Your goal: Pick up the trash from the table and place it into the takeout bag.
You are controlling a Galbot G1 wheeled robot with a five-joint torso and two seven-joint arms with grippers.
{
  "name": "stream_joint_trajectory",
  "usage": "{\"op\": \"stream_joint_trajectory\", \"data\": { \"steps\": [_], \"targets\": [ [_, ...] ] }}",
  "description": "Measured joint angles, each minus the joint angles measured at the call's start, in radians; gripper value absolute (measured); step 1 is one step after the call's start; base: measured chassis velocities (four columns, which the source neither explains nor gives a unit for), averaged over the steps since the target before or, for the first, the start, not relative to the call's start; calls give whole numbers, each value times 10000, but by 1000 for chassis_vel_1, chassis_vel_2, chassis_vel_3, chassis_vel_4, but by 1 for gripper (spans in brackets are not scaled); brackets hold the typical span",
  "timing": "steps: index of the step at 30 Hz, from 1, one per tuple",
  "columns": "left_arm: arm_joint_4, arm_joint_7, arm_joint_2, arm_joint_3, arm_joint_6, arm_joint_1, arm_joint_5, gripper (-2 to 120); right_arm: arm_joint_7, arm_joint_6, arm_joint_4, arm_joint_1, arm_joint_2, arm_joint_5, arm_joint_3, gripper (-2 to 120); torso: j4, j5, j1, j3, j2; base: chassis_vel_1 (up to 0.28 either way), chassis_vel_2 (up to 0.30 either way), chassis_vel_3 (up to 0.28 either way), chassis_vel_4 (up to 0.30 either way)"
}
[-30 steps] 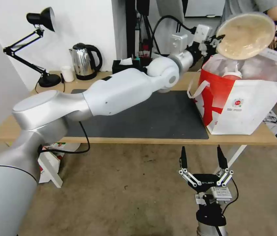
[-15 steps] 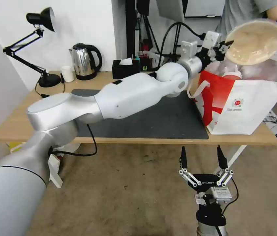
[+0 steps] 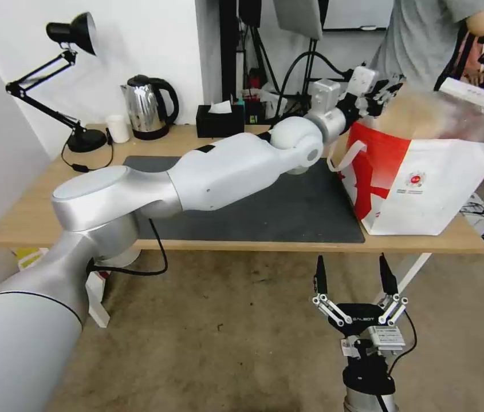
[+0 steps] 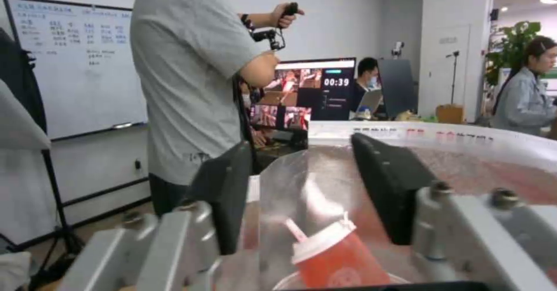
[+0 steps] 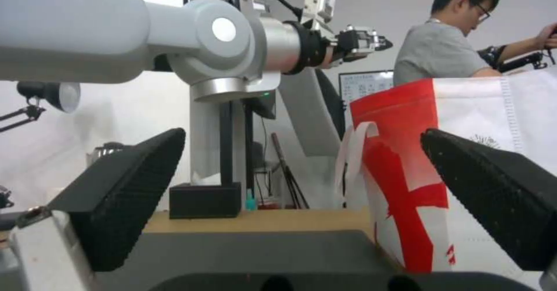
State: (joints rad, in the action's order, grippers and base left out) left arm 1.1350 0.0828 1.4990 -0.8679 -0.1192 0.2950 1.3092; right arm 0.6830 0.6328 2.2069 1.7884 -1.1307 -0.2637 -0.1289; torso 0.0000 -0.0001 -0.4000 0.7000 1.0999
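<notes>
Left tool (image 3: 388, 91) spread over the mouth of the big bag, nothing between its fingers.

Largest first: the long light-wood tabletop (image 3: 35, 223) with its dark grey mat carries the boxy white-and-red takeout bag (image 3: 425, 183) with foil lining at its right end. My left arm reaches long across the mat, elbow raised, wrist level with the bag's rim, and the left wrist view looks about level between my parted fingers (image 4: 223, 195), with the foil in its lower part. A blurred beige shape, which I take for the shallow bowl (image 3: 410, 114), sits inside the opening, and the red lidded straw cup (image 4: 337, 256) lies deeper. I judge this the release step for the last leftover; next I would need to lift clear without snagging the strap handles. My right tool (image 3: 355, 280) is held spread and empty in front of the tabletop's front edge, above table height.
</notes>
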Motion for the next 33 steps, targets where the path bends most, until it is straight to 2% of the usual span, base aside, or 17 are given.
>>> {"op": "stream_joint_trajectory", "data": {
  "steps": [2,4,8,9,13,19,26,27,33],
  "targets": [
    [6,-5,-51,1,-3,-1,-40,59,0,0,0,0,0,1,0,100,-2,0,1,0,0,0,0,0,0],
    [46,-4,-105,4,-2,-1,-39,63,0,0,0,0,0,0,0,100,-2,0,1,0,0,0,0,0,0],
    [410,177,-430,72,140,47,126,81,0,0,0,0,0,0,0,100,0,-1,0,0,0,0,0,0,0],
    [410,177,-430,72,140,47,126,81,0,0,0,0,0,0,0,100,0,-1,0,0,0,0,0,0,0],
    [921,244,-1021,112,280,133,165,97,0,0,0,0,0,0,0,100,-2,0,0,0,0,0,0,0,0],
    [1610,332,-1825,142,362,298,261,100,0,0,0,0,0,0,0,100,1,-2,0,0,0,0,0,0,0],
    [2995,893,-3014,276,412,205,399,100,0,0,0,0,0,0,0,100,-1,-1,1,0,0,0,0,0,0],
    [2995,893,-3014,276,412,205,399,100,0,0,0,0,0,0,0,100,-1,-1,1,0,0,0,0,0,0],
    [3949,1095,-4009,419,421,103,391,100,0,0,0,-1,0,1,0,100,0,-2,1,0,0,0,0,0,0]
  ]
}}
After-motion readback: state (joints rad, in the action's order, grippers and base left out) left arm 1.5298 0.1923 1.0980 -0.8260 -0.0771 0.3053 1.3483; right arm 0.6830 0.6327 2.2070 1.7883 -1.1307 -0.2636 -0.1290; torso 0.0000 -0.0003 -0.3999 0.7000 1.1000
